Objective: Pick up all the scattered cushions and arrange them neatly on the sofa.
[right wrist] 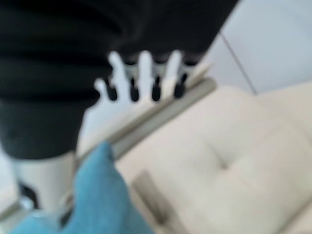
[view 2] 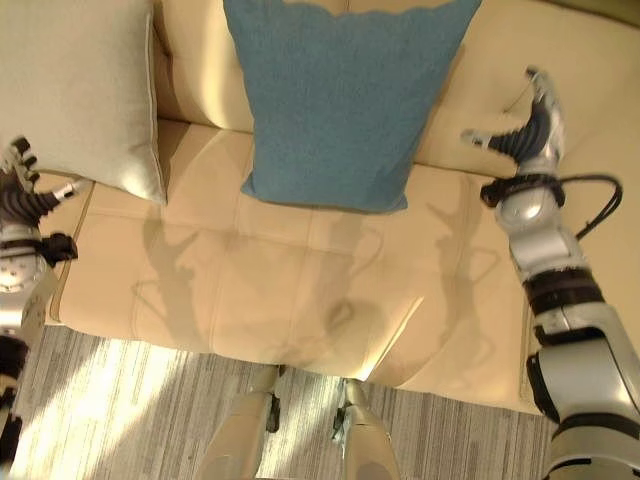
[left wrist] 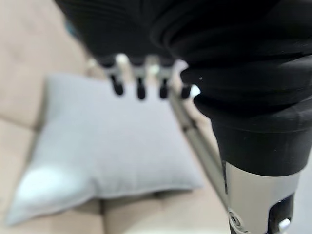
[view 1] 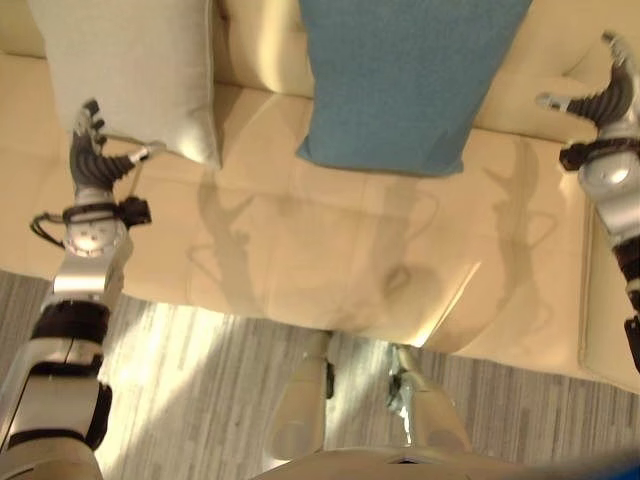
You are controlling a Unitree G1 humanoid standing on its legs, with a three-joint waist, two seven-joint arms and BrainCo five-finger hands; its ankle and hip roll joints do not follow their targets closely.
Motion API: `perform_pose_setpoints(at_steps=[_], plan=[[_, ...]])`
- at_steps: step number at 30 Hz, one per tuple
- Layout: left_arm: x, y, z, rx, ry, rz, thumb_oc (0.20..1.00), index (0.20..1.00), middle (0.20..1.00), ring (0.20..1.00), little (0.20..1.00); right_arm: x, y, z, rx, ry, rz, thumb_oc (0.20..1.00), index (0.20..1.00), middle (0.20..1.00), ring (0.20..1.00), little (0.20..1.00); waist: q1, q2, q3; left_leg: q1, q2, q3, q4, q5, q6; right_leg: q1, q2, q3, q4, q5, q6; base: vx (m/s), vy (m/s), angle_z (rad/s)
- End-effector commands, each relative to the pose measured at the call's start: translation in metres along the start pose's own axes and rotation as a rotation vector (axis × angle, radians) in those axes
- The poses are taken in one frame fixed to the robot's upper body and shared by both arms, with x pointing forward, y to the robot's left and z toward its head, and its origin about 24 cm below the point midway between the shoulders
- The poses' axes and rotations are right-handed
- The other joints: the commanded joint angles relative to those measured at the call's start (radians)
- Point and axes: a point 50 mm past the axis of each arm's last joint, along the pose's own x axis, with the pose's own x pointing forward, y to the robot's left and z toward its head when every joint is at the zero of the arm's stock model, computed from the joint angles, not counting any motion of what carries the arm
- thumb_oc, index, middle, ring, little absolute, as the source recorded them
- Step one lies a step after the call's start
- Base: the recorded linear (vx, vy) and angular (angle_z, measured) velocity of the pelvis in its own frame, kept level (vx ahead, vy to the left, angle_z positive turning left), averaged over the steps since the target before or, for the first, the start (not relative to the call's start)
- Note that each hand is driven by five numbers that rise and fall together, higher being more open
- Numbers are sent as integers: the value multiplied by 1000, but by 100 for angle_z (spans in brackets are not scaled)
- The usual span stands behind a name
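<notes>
A light grey cushion (view 1: 130, 70) leans upright against the back of the cream sofa (view 1: 330, 260) at its left. A blue cushion (view 1: 400, 80) leans against the backrest at the middle. My left hand (view 1: 92, 150) hovers just left of the grey cushion's lower corner, fingers straight and holding nothing; its wrist view shows the grey cushion (left wrist: 97, 146) past the fingertips. My right hand (view 2: 528, 135) is raised over the seat right of the blue cushion (view 2: 340, 100), fingers spread and empty. A corner of the blue cushion (right wrist: 102, 195) appears in the right wrist view.
The sofa's seat between the two hands is bare cream leather with stitched seams. A grey striped carpet (view 1: 200, 380) lies in front of the sofa's front edge. The sofa's right armrest (view 1: 610, 320) rises at the far right.
</notes>
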Motion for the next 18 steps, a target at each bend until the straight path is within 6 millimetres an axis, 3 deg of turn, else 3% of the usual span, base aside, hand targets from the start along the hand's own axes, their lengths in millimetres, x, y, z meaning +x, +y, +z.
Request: perform_pose_setpoints(at_steps=[1, 6, 7, 8, 9, 11, 12, 13, 14, 18], plan=[[-26, -9, -34, 31, 81, -77, 1000, 1000, 1000, 1000, 1000, -33, 20, -35, -44, 33, 176, 1000, 1000, 1000, 1000, 1000, 6, -24, -142, 145, 23, 34, 2, -133, -54, 39, -66, -33, 3, -18, 78, 79, -12, 9], [-93, -14, -91, -20, 318, -141, 1000, 1000, 1000, 1000, 1000, -95, 35, -88, 20, 220, 317, 1000, 1000, 1000, 1000, 1000, 10, -28, -168, 222, 26, 38, 2, -152, -45, 121, -71, -56, 3, -45, 73, 57, -7, 4], [-121, -11, -114, -14, 432, -150, 1000, 1000, 1000, 1000, 1000, -119, 38, -107, 33, 302, 358, 1000, 1000, 1000, 1000, 1000, 12, -26, -175, 253, 28, 39, 2, -163, -43, 154, -68, -59, 3, -57, 70, 57, 6, 11], [-135, -10, -126, -7, 500, -152, 1000, 1000, 1000, 1000, 1000, -131, 43, -115, 27, 341, 385, 1000, 1000, 1000, 1000, 1000, 13, -27, -180, 264, 29, 38, 2, -165, -41, 167, -68, -60, 3, -61, 68, 36, 7, 13], [-135, -10, -126, -6, 500, -152, 1000, 1000, 1000, 1000, 1000, -131, 43, -115, 27, 341, 385, 1000, 1000, 1000, 1000, 1000, 12, -28, -182, 261, 27, 38, 2, -162, -40, 165, -70, -60, 3, -59, 68, 10, 0, 9], [-165, -8, -150, 31, 645, -174, 1000, 1000, 1000, 1000, 1000, -152, 50, -128, 24, 408, 442, 1000, 1000, 1000, 1000, 1000, 11, -27, -193, 285, 28, 39, 2, -168, -37, 188, -70, -63, 3, -65, 66, 2, 4, 2], [-197, -9, -172, 71, 797, -203, 1000, 1000, 1000, 1000, 1000, -173, 62, -139, 18, 474, 508, 1000, 1000, 1000, 1000, 1000, 12, -26, -200, 309, 30, 45, 2, -174, -36, 211, -67, -63, 3, -70, 65, 7, 33, -1], [-212, -9, -181, 84, 869, -214, 1000, 1000, 1000, 1000, 1000, -180, 66, -143, 3, 495, 536, 1000, 1000, 1000, 1000, 1000, 10, -27, -208, 314, 28, 45, 2, -174, -34, 217, -68, -64, 3, -71, 64, 0, 39, -2], [-241, -9, -196, 115, 999, -227, 1000, 1000, 1000, 1000, 1000, -203, 78, -152, -5, 565, 604, 1000, 1000, 1000, 1000, 1000, 12, -26, -214, 337, 29, 48, 2, -182, -31, 239, -65, -61, 3, -75, 62, -12, 31, -4], [-289, -12, -212, 218, 1202, -316, 1000, 1000, 1000, 1000, 1000, -244, 94, -171, -2, 731, 694, 1000, 1000, 1000, 1000, 1000, 13, -27, -233, 369, 24, 51, 2, -191, -26, 268, -68, -57, 3, -83, 60, 2, 41, 0]])
